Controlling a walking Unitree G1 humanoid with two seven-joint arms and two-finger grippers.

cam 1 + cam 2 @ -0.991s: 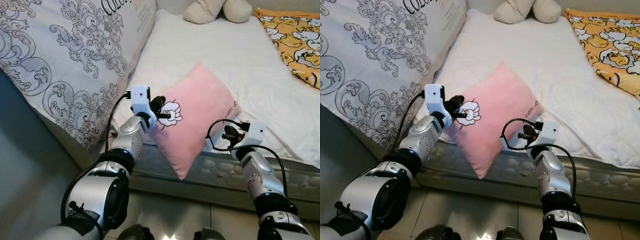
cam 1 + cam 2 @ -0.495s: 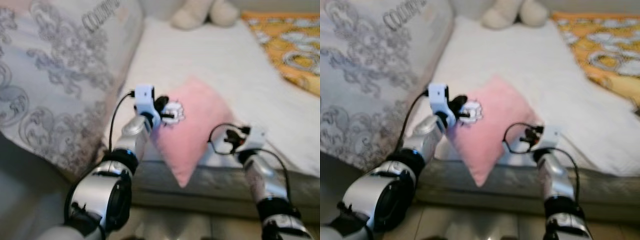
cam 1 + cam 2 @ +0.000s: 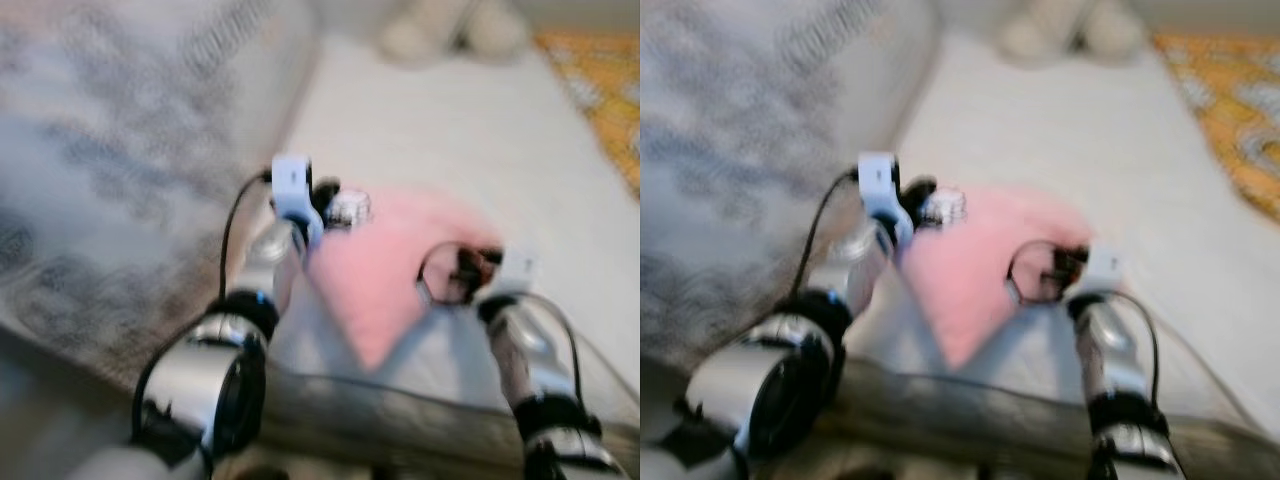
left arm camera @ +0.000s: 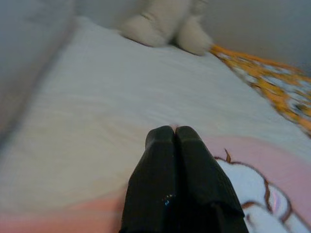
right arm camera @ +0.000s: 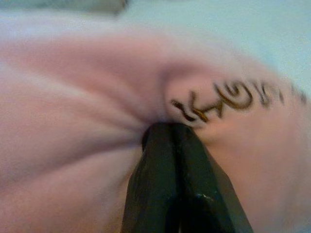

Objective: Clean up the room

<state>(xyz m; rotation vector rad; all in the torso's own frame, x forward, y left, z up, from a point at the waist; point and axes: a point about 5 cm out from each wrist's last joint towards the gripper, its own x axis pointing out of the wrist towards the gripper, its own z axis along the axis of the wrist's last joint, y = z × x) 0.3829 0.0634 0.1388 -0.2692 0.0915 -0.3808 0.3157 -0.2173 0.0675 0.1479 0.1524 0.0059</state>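
Pink fabric of a cushion lies on the near part of a white mattress, one corner pointing toward the mattress's front edge; both eye views are blurred. The left gripper is at the cushion's left corner, beside a white cartoon print. In the left wrist view its two black fingers are pressed together, tips meeting at the cushion's edge; a pinch of pink shows at the tips, so it appears clamped on the cushion's edge, though the fabric held is barely visible. The right gripper is at the cushion's right corner. In the right wrist view its fingers are closed together with the pink cloth puckered and creased around the tips, beside dark embroidered lettering; it is clamped on the cushion.

To the left, a large grey patterned pillow leans beside the mattress. Farther back on the right, an orange patterned blanket lies on the mattress. At the far end, a cream plush toy rests against the wall.
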